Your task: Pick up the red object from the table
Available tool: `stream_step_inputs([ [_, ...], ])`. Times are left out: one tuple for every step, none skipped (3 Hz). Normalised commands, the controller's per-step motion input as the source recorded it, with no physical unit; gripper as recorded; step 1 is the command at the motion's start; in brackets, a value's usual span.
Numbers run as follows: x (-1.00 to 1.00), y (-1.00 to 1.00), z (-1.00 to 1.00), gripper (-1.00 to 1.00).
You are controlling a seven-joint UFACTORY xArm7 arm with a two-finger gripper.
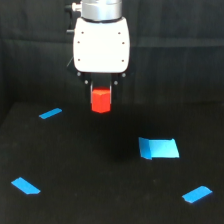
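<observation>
Red object (101, 100), a small faceted red-orange block, hangs directly under the white gripper body near the top centre of the exterior view. Its upper edge sits between two short dark fingers (89, 85), and the gripper (101, 86) is closed on it from both sides. The block is narrower than the rounded white housing above it. The block appears raised clear of the table (100, 190), though the dark background makes the gap hard to judge.

The table is a wide, flat, matte black surface filling the lower part of the view. A black backdrop rises behind it.

Several bright blue tape marks lie flat on the table, all well apart from the block. A short slanted strip (50, 113) lies toward the exterior view's left, a little lower than the block. A larger blue rectangle (159, 148) lies toward the exterior view's right and nearer the camera, with one edge looking slightly folded or darker. Another slanted strip (25, 186) lies at the lower left of the view. A last strip (197, 194) lies at the lower right.

Nothing stands upright on the table around the block. The tape pieces are flat. The arm above the white housing shows as a grey metal collar (101, 8) at the top edge.
</observation>
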Motion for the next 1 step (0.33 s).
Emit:
stream_step_inputs([
  [-0.05,-0.03,0.10,-0.94],
])
